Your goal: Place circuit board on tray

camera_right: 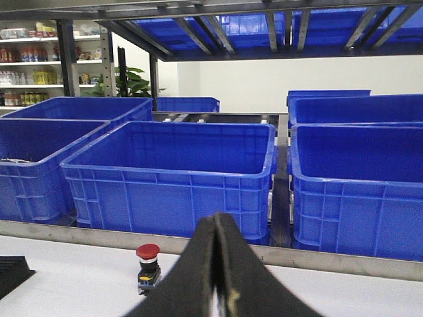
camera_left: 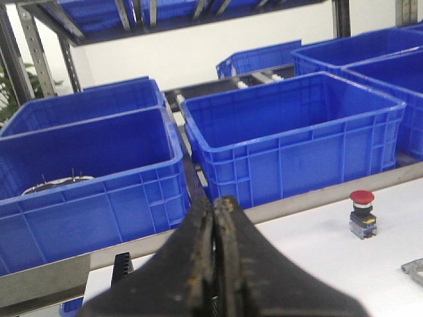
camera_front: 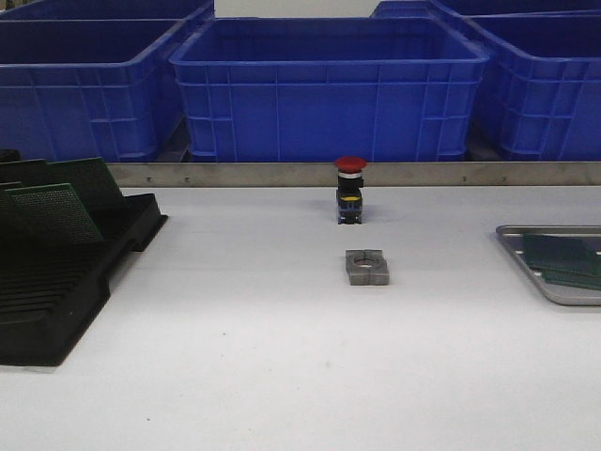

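In the front view, a flat silver-grey metal tray [camera_front: 554, 268] with rounded corners and a low rim was seen far to the right of the red-capped push button [camera_front: 349, 190], at the counter's [camera_front: 235, 357] right edge. A green perforated circuit board [camera_front: 563, 260] was lying flat inside the tray, so the placing was judged to be at least partly done. Far to the button's left, a black slotted plastic rack [camera_front: 56, 282] was holding more green circuit boards [camera_front: 56, 211] tilted in its slots, presumably as the supply kept within the left arm's reach. A small grey metal block with a round hole [camera_front: 366, 267] was lying just in front of the button. Blue plastic bins [camera_front: 329, 89] were ranged behind the button. Neither arm was shown here.

In the left wrist view, the left tool [camera_left: 215, 214] was seen pressed together with nothing between its fingers, held level above the counter and aimed toward the bins, the button to one side.

In the right wrist view, the right tool [camera_right: 217, 228] was likewise closed on nothing, raised and pointed at the bins, suggesting a resting pose. The tray was not visible in either wrist view.
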